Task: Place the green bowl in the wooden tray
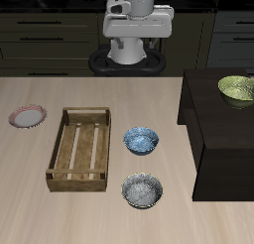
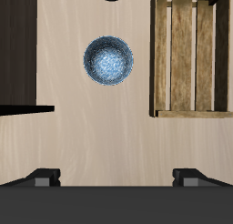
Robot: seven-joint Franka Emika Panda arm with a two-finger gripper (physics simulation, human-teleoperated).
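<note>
The green bowl (image 1: 238, 87) is olive with a mottled lighter inside. It sits on a dark raised block (image 1: 223, 129) at the table's side, away from the wooden tray (image 1: 79, 149). The tray is an empty slatted crate lying on the table. My arm (image 1: 134, 30) is upright at the table's back, high above the table, far from the bowl. In the wrist view my gripper (image 2: 116, 178) is open and empty, its fingertips (image 2: 41, 176) wide apart. That view shows part of the tray (image 2: 187, 55), and the green bowl is out of it.
Two blue-grey patterned bowls (image 1: 141, 140) (image 1: 142, 189) stand between the tray and the dark block; both show in the wrist view (image 2: 109, 60), one only in part. A flat pink plate (image 1: 27, 116) lies beyond the tray's other side. The dark block's edge shows in the wrist view (image 2: 18, 45).
</note>
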